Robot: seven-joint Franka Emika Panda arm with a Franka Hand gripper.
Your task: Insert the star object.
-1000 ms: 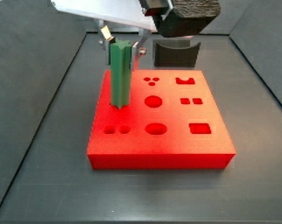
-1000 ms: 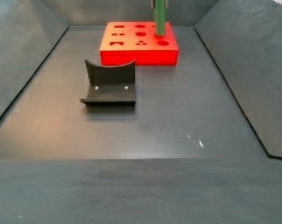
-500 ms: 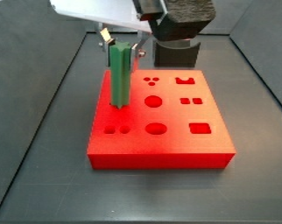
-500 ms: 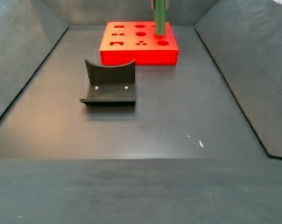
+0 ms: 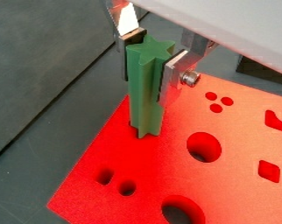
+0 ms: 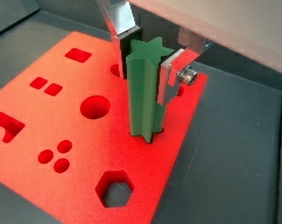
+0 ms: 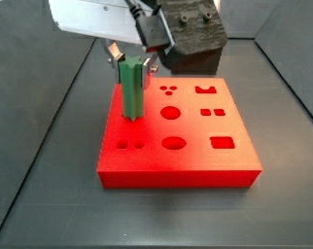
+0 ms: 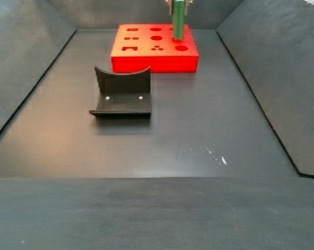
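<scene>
star object upright btwn pincer fingers, foot in red block

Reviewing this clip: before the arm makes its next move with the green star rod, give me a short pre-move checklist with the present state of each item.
1. Grip: the gripper has its fingers closed on the upper part of the star object: ok.
2. Rod upright: it stands vertical in both wrist views and in a side view: ok.
3. Lower end in the hole: its base meets the red block at a dark opening and appears entered: ok.
4. Fully seated: depth is hidden inside the block; most of the rod stands above it: cannot tell.
5. Clear surroundings: the dark curved block lies apart on the floor: ok.
</scene>
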